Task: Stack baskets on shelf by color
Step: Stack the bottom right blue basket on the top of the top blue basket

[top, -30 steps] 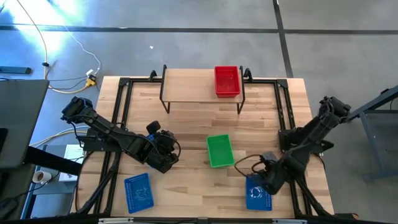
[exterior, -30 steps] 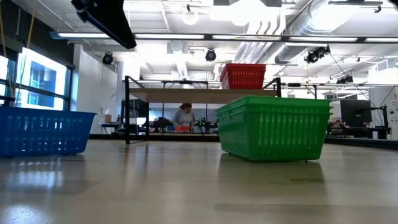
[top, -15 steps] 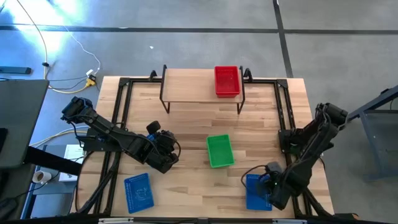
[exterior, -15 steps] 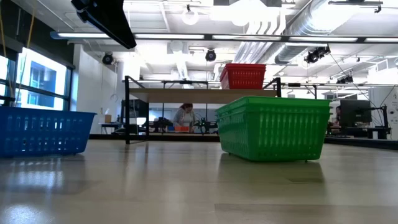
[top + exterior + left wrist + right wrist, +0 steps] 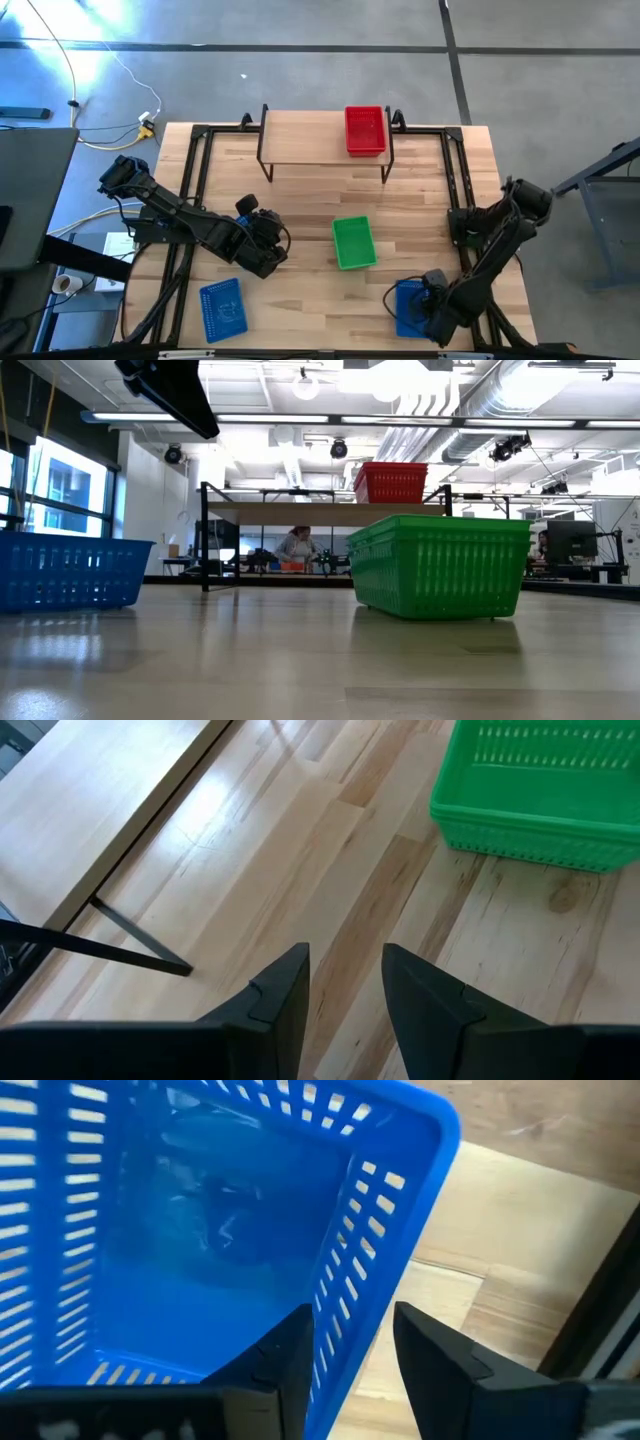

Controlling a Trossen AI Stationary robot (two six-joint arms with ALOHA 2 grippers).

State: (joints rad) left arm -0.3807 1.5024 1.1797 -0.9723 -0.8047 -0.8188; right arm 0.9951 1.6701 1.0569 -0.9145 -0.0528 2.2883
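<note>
Grey concrete floor surrounds the wooden bench (image 5: 300, 200) in the high view, where the shelf (image 5: 310, 138) stands at the upper middle with a red basket (image 5: 365, 131) on its right end. A green basket (image 5: 353, 242) lies on the bench near the frame's centre, one blue basket (image 5: 222, 308) at the lower left and another blue basket (image 5: 408, 306) at the lower right. The left tool (image 5: 268, 243) hangs over bare wood left of the green basket; the right tool (image 5: 432, 305) sits at the right-hand blue basket's edge. Across the low view, the green basket (image 5: 440, 565) fills the middle right, a blue basket (image 5: 65, 570) the left edge, and the red basket (image 5: 391, 482) tops the shelf (image 5: 300, 512) behind; a person (image 5: 295, 547) shows far off. From the left wrist, the left tool (image 5: 345, 985) stands partly open, holding nothing, above the bench. From the right wrist, the right tool (image 5: 350, 1342) is partly open with its fingers astride the blue basket's (image 5: 200, 1230) wall; whether they press it I cannot tell.
</note>
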